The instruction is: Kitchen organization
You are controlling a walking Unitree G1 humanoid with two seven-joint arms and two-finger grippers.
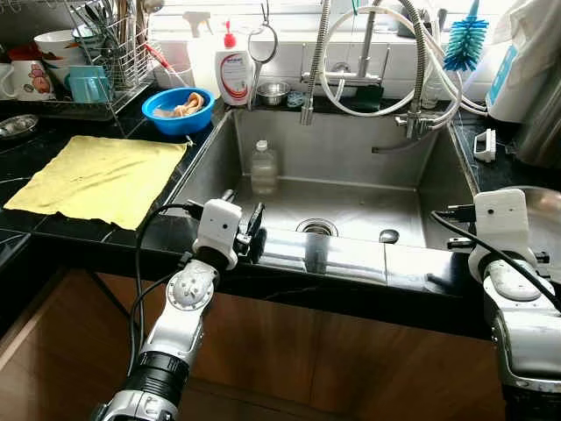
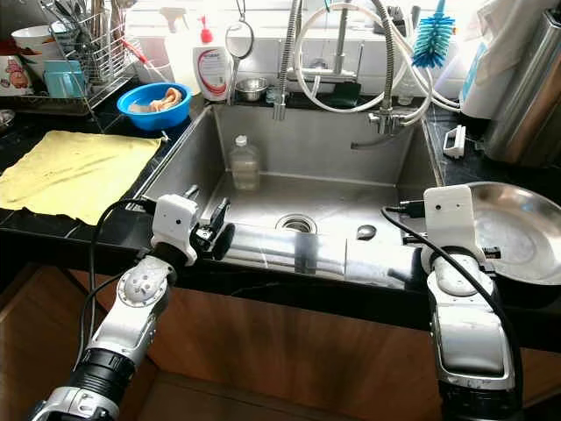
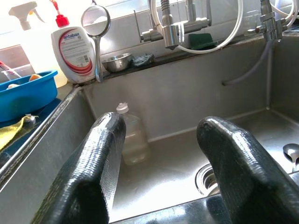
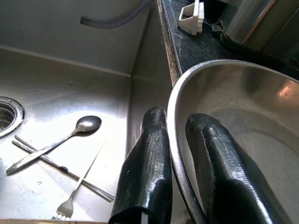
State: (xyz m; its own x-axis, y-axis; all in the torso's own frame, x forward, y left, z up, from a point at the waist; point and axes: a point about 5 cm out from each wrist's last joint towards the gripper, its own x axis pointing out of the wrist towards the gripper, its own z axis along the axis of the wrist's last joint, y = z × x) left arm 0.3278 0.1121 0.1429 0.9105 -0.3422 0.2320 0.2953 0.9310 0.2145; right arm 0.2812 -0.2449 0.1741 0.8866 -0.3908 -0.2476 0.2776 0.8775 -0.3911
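Observation:
My right gripper (image 4: 177, 117) is shut on the rim of a large steel bowl (image 2: 519, 226) that sits on the black counter right of the sink; one finger is outside the rim, the other inside. At the sink's front edge my left gripper (image 3: 161, 125) is held open with nothing between its fingers. It faces a clear plastic bottle (image 1: 263, 167) standing against the sink's back left wall. A spoon (image 4: 87, 124), a fork (image 4: 70, 205) and chopsticks (image 4: 60, 169) lie on the sink floor near the drain (image 1: 316, 227).
A yellow cloth (image 1: 96, 175) covers the left counter, with a blue bowl (image 1: 177, 110), soap bottle (image 1: 235, 74) and dish rack (image 1: 96, 53) behind it. Faucet hoses (image 1: 377, 96) hang over the sink. A white brush (image 1: 485, 145) and a steel pot (image 2: 535, 96) stand at the right.

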